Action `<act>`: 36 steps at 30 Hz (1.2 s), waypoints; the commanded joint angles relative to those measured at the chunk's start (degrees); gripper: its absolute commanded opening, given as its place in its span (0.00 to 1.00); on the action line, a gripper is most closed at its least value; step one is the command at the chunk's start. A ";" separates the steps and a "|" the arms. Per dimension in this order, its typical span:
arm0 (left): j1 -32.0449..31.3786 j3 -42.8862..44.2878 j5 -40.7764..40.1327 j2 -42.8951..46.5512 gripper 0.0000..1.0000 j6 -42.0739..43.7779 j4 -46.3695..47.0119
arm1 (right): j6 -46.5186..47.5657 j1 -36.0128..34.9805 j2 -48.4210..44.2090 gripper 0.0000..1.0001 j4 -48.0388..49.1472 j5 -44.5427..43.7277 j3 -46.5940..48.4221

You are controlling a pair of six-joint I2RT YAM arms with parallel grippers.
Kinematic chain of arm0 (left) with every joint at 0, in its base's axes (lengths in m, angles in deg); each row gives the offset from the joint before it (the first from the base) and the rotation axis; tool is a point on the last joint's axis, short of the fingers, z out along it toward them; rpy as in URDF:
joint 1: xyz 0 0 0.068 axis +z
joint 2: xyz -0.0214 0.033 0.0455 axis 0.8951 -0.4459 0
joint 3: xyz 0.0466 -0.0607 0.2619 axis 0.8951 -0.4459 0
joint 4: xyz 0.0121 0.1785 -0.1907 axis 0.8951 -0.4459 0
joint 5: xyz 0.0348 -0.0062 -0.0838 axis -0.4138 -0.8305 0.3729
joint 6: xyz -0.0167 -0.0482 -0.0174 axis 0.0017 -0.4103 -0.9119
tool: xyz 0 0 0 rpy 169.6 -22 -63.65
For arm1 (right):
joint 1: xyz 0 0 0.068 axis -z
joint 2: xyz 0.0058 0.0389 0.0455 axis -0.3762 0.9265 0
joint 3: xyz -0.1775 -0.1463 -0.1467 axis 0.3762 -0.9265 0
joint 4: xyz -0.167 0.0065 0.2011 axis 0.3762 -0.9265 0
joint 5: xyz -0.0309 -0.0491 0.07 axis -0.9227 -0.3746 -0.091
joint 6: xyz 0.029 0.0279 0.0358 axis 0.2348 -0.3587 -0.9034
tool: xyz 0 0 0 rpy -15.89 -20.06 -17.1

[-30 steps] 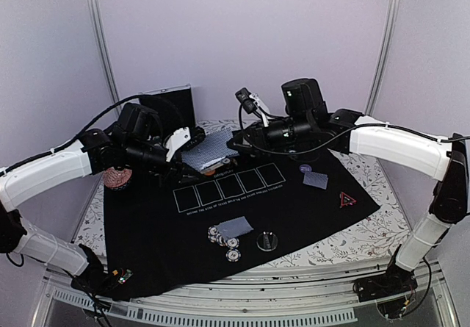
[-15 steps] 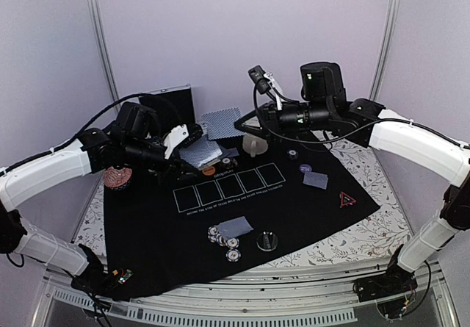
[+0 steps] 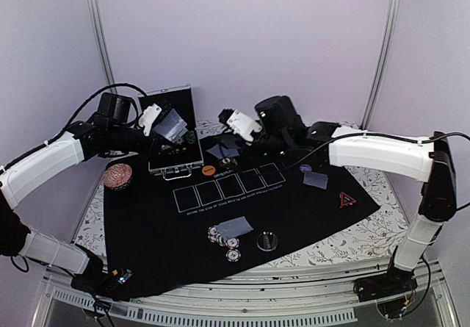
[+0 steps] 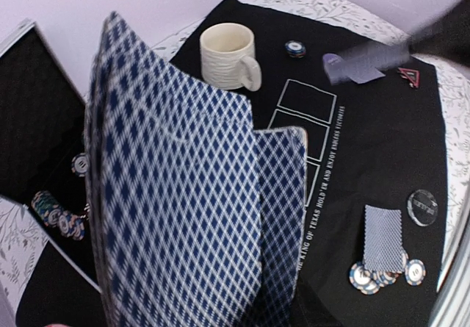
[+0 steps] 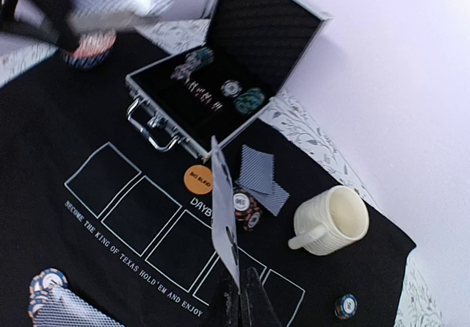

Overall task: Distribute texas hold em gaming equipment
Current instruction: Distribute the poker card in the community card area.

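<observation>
Your left claw is gripping a fan of cards, held up above the open case at the far left of the black mat. In the left wrist view the diamond-patterned backs are filling the foreground and hiding the fingers, so you are seeing that grip only from overhead. Your right claw is pinching narrowly on a single card, which is standing upright and edge-on to its own camera above the row of printed boxes.

Under it, the orange disc is lying just in front of the case. Two face-down cards are overlapping just beyond the disc, with a short stack of chips sitting beside them. The cream mug is standing upright near these. More loose chips are lying inside the case.

Toward the near edge, more face-down cards are resting with a cluster of chips beside them and a dark disc just to their right. On the right side, the purple disc is lying just beside a face-down card, and the red-edged triangle is sitting near the mat's right corner. The mat is covering most of the floral worktop.
</observation>
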 commanded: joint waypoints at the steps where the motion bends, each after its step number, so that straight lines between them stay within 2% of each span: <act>1: 3.08 1.52 -2.42 1.28 0.38 -2.58 2.01 | 17.25 -6.78 11.50 0.02 4.56 -7.67 3.57; 9: 4.77 1.05 -1.50 2.57 0.38 -2.85 2.84 | 20.45 -9.65 34.06 0.02 4.25 -5.03 24.36; 13: 4.78 0.96 -0.84 2.82 0.38 -2.66 2.97 | 20.44 -9.74 41.54 0.02 3.18 -6.79 29.59; 18: 4.86 0.87 0.02 3.18 0.38 -2.54 3.28 | 18.99 -10.51 46.20 0.02 2.90 -7.17 31.66; 23: 4.89 0.78 0.94 3.09 0.38 -2.46 3.36 | 19.99 -12.68 51.16 0.02 -1.60 -8.29 35.01; 36: 4.96 0.70 1.83 3.01 0.38 -2.20 3.37 | 17.41 -13.50 52.90 0.02 -7.94 -4.32 36.80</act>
